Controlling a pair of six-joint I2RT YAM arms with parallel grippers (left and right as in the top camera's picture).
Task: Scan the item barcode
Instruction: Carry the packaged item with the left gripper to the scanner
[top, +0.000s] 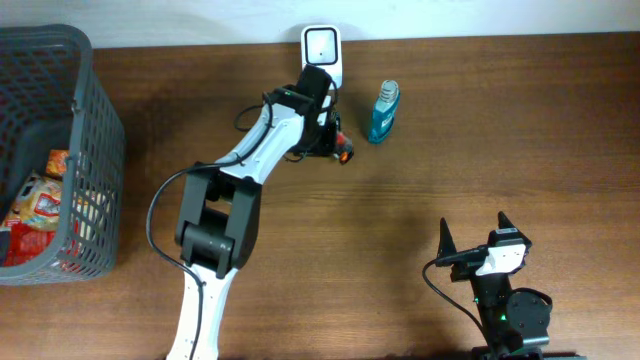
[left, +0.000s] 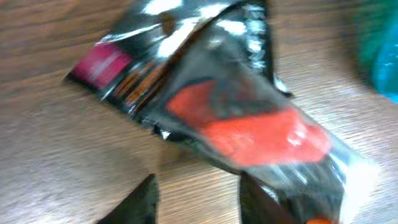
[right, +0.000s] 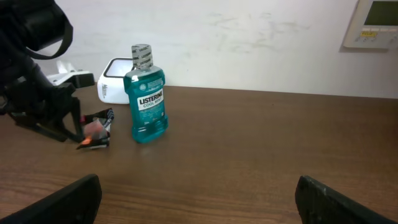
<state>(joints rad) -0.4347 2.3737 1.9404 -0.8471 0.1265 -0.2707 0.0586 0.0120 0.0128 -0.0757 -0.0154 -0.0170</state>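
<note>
A black and red snack packet (left: 249, 130) lies on the wooden table in front of the white barcode scanner (top: 322, 48); in the overhead view only its end (top: 343, 154) shows past the left arm. My left gripper (left: 198, 190) hangs just over it with its jaws partly open. Bare wood shows between them, and the right finger (left: 261, 202) overlaps the packet's edge. My right gripper (top: 473, 226) rests wide open near the front right of the table, holding nothing. From the right wrist view the packet (right: 96, 129) lies beside the left gripper (right: 65, 121).
A teal mouthwash bottle (top: 383, 112) stands upright just right of the scanner (right: 112, 87). A grey plastic basket (top: 95, 150) with several snack packs sits at the left edge of the table (top: 450, 150).
</note>
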